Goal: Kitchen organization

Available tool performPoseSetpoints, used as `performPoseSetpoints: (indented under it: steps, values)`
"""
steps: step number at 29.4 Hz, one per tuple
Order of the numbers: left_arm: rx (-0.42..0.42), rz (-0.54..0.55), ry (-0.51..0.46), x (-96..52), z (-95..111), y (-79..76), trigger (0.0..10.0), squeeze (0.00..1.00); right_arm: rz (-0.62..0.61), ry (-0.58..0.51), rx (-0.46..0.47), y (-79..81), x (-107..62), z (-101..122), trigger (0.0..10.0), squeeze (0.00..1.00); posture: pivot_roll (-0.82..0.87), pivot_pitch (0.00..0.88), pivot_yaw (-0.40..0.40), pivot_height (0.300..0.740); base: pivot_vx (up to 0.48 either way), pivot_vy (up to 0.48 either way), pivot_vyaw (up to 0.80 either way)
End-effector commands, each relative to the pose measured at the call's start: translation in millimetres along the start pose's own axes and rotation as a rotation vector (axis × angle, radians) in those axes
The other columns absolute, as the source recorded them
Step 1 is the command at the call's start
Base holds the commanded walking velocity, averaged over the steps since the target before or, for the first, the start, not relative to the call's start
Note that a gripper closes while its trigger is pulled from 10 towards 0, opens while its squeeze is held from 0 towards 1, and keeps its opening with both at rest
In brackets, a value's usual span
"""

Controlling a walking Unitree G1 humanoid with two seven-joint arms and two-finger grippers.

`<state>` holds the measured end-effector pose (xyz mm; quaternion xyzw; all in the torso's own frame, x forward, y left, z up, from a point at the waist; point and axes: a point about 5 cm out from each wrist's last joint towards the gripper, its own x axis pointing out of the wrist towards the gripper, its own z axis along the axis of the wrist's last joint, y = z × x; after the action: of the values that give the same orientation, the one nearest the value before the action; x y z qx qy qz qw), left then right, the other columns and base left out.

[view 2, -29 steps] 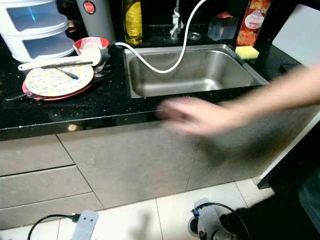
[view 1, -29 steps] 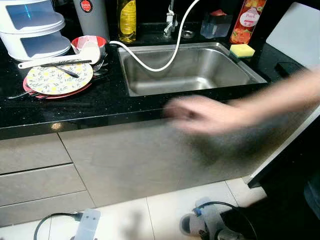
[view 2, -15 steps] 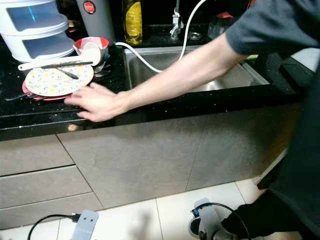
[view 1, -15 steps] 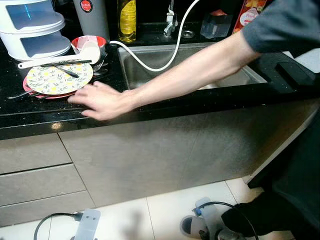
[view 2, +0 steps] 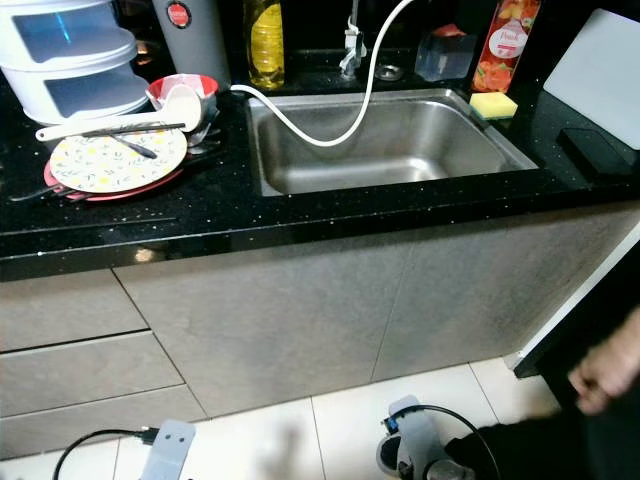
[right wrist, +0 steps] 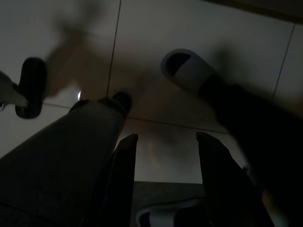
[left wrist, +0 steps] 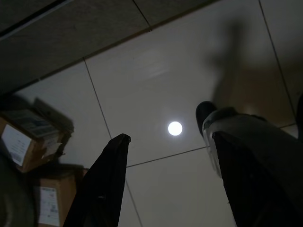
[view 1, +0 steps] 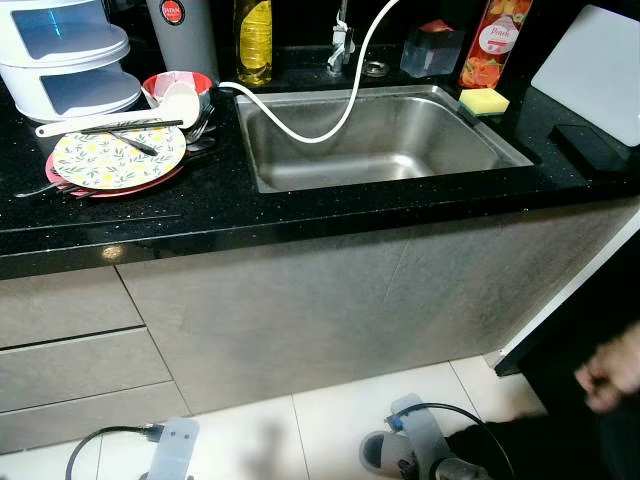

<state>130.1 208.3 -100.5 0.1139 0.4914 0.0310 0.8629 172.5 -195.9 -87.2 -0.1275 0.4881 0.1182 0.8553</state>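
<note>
On the black worktop [view 1: 300, 205], left of the steel sink [view 1: 380, 140], sits one stack of plates [view 1: 117, 160]: a yellow-flowered plate over a red one, with a white ladle [view 1: 120, 115] across it. Two bottles stand behind. Left end effector [left wrist: 168, 142] and right end effector [right wrist: 163, 139] hang over floor tiles, fingers apart.
</note>
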Motion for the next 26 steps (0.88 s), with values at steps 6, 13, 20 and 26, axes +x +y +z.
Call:
performPoseSetpoints:
  steps: [6, 13, 20, 26]
  values:
    - [-0.107, 0.025, -0.042, -2.4, -3.4, 2.7, 10.0, 0.0, -0.051, -0.074, 0.166, -0.3, -1.6, -2.7, 10.0, 0.0, 0.05, 0.0, -0.051, 0.74, 0.0, 0.0, 0.0]
    - [-0.104, 0.08, -0.358, -10.5, 37.5, 12.5, 10.0, 0.0, -0.023, -0.149, 0.216, 1.9, -3.0, -0.2, 10.0, 0.0, 0.07, 0.0, -0.039, 0.74, 0.0, 0.0, 0.0]
    - [-0.027, 0.063, -0.572, -25.0, 62.9, 5.5, 10.0, 0.0, -0.024, -0.169, 0.238, 0.4, -3.9, -0.3, 10.0, 0.0, 0.08, 0.0, -0.038, 0.74, 0.0, 0.0, 0.0]
    - [-0.07, 0.029, -0.614, -28.5, 78.5, 7.4, 10.0, 0.0, -0.027, -0.195, 0.274, -0.9, -4.4, 1.2, 10.0, 0.0, 0.05, 0.0, -0.026, 0.74, 0.0, 0.0, 0.0]
